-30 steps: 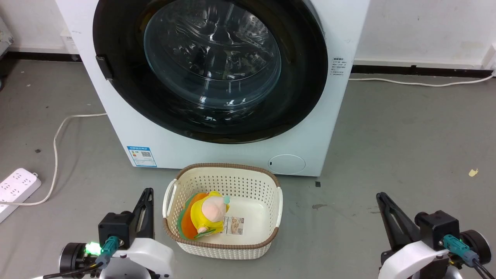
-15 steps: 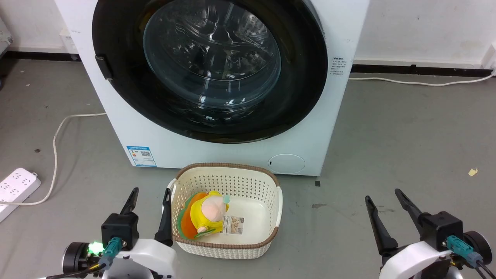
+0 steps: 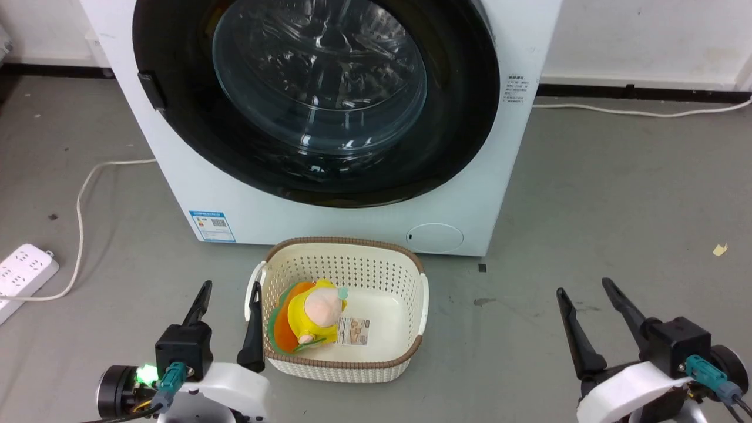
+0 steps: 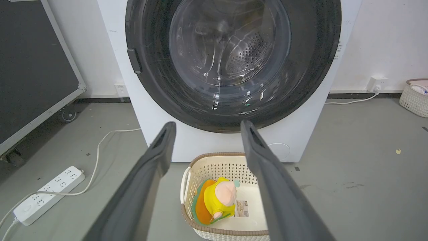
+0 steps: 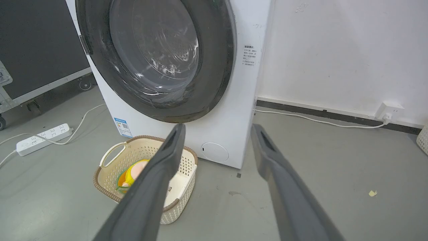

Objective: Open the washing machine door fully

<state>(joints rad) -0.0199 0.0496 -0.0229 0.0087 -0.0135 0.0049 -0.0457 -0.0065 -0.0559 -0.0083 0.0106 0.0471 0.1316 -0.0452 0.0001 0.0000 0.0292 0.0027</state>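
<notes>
The washing machine door [image 3: 458, 117], a glossy black rim around a bulging clear glass bowl, lies shut flat against the white machine [image 3: 329, 220]. A small black handle [image 3: 148, 89] sits on its left edge. The same door [image 4: 311, 67] faces me in the left wrist view, and the door [image 5: 214, 60] appears at an angle in the right wrist view. My left gripper [image 3: 229, 294] hovers low at the lower left, open and empty, well short of the door. At the lower right my right gripper [image 3: 584, 289] is also open and empty, equally far from it.
A cream laundry basket [image 3: 352, 264] holding a yellow plush toy [image 3: 314, 317] stands on the grey floor right before the machine, beside my left gripper. A white power strip [image 3: 23, 273] and its cable [image 3: 79, 205] lie at the left. Another cable [image 3: 640, 111] runs along the back wall.
Both grippers went from shut to open. The head camera has tilted a little, so the machine and basket sit slightly higher in the picture.
</notes>
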